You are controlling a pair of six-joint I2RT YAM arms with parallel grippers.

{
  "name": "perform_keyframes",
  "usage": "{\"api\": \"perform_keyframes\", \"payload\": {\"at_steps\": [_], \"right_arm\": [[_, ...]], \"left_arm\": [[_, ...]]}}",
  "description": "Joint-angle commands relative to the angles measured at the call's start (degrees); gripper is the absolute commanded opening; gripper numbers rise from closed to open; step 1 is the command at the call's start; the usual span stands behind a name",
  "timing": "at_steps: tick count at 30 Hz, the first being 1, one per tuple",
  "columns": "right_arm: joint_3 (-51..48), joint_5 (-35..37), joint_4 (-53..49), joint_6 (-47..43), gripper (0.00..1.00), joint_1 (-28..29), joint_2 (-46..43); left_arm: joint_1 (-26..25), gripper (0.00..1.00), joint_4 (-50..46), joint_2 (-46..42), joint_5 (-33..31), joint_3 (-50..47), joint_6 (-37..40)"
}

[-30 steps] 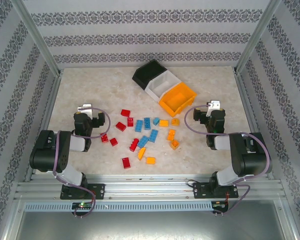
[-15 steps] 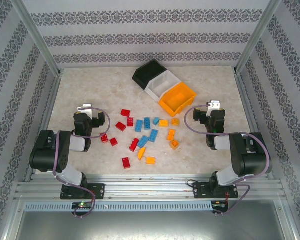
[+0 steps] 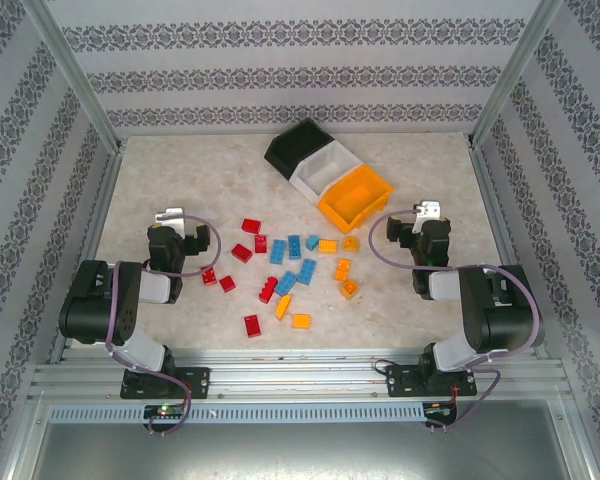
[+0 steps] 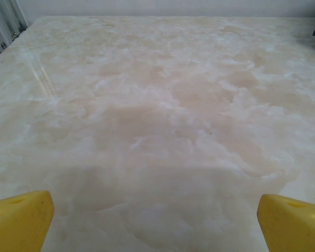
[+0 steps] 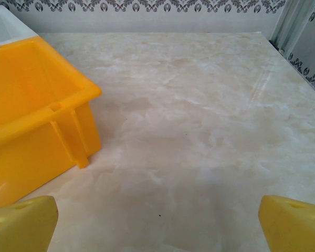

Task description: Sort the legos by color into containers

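Several red, blue and orange legos (image 3: 292,262) lie scattered on the marble table between the two arms. Behind them three containers stand joined in a diagonal row: a black bin (image 3: 295,147), a white bin (image 3: 323,168) and an orange bin (image 3: 354,197). My left gripper (image 3: 170,222) rests low at the left of the bricks, open, its yellow fingertips (image 4: 18,220) wide apart over bare table. My right gripper (image 3: 427,218) rests low at the right, open and holding nothing, with the orange bin (image 5: 31,110) just to its left.
Patterned walls and metal frame posts (image 3: 75,80) enclose the table on three sides. Bare marble (image 3: 180,170) stretches behind the left arm and right of the orange bin (image 3: 440,170).
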Motion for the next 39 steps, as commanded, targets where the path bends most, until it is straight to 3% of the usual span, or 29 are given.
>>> {"api": "perform_keyframes", "payload": {"at_steps": [1, 13, 16, 22, 27, 32, 36, 39], "right_arm": [[0.1, 0.7, 1.8, 0.6, 0.98, 0.4, -0.6], [-0.1, 0.8, 2.2, 0.5, 0.98, 0.3, -0.7], [-0.2, 2.0, 2.0, 1.0, 0.98, 0.3, -1.0], [1.3, 3.8, -4.7, 1.2, 0.98, 0.6, -5.5], [6.8, 7.6, -23.3, 3.4, 0.98, 0.6, -12.6], [11.7, 7.8, -40.2, 11.5, 0.98, 0.5, -19.9], [16.3, 4.0, -53.9, 17.9, 0.98, 0.2, -23.5], [20.2, 0.2, -64.6, 21.2, 0.98, 0.1, -24.4]], "left_arm": [[-0.4, 1.00, 0.4, 0.0, 0.8, 1.1, 1.0], [-0.4, 1.00, 0.6, 0.0, 0.8, 1.0, 1.0], [-0.4, 1.00, 2.7, -0.1, -2.1, -0.2, -0.3], [-0.4, 1.00, 6.3, -3.8, -4.0, -3.6, -0.7], [-0.4, 1.00, -8.8, -13.8, -4.9, 0.2, -0.9], [-0.4, 1.00, -28.2, -23.5, -9.5, 7.0, -10.8], [-0.5, 1.00, -43.0, -27.8, -7.8, 12.7, -15.7], [-1.1, 1.00, -52.8, -30.0, -6.2, 16.1, -15.1]]}}
